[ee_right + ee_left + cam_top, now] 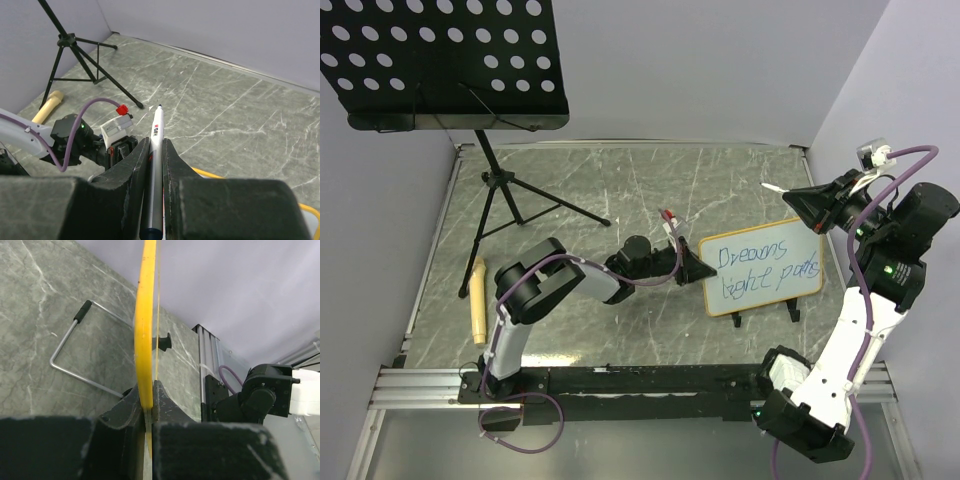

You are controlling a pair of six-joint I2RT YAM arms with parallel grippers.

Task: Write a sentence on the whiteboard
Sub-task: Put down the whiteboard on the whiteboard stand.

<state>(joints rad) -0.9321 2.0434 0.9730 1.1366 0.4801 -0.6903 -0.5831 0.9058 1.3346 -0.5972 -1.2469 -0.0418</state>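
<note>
A grey, marble-patterned bench (620, 190) fills the overhead view, walled in pale grey on three sides. A black music stand (440, 60) dominates the upper left of the frame, its perforated tray overhanging the bench and its tripod legs spread below it.

Two arms reach in from a rail along the bottom edge. The left arm (535, 290) bends across the middle of the frame, while the right arm (865, 310) rises along the right side.

The whiteboard (800, 238), white with a thin yellow frame, stands propped at centre right of the overhead view. It carries the sentence (765, 268) in blue handwriting on two lines, which appears to read "Dreams light paths".

The left pincer (705, 270) is closed narrow on the board's left edge. Its wrist view shows the yellow frame running up the middle of the picture, pinched between the two dark fingers. A bent wire prop (75, 347) with a black tip lies on the bench at that view's left.

The right pincer (798, 203) hovers near the upper right of the overhead frame, above the board's top right corner and apart from it. It is clamped on a white marker (156, 165), whose tip points away from the fingers.

A pale wooden stick (477, 298) lies at the far left of the bench, beside the stand's legs.
</note>
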